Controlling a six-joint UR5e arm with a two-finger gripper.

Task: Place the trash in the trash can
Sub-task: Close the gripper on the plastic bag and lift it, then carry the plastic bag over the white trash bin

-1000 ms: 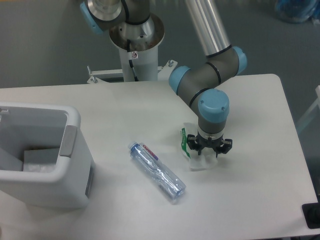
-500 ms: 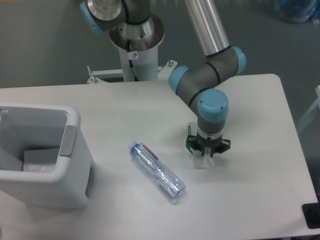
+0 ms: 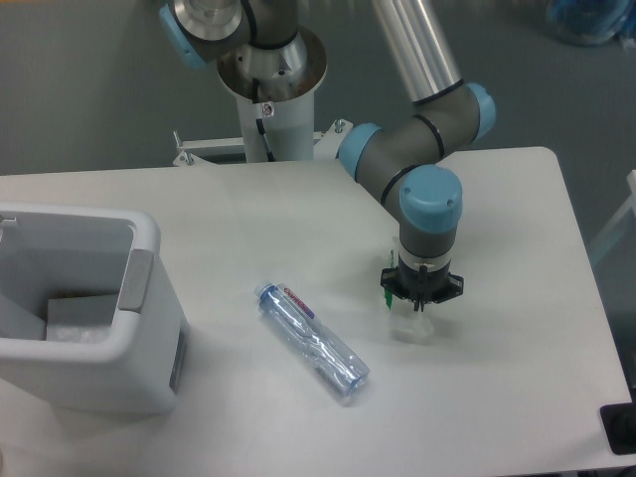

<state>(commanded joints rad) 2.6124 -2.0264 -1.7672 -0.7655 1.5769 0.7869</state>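
Camera view: gripper (image 3: 418, 302) is clenched on the crumpled wrapper (image 3: 408, 320); crushed bottle (image 3: 312, 341) lies between it and the trash can (image 3: 149, 328), touching neither.

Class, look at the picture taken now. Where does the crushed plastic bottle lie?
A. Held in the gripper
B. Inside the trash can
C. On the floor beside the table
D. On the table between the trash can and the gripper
D: the crushed bottle lies flat on the table, right of the trash can and left of the gripper, which touches only the wrapper.
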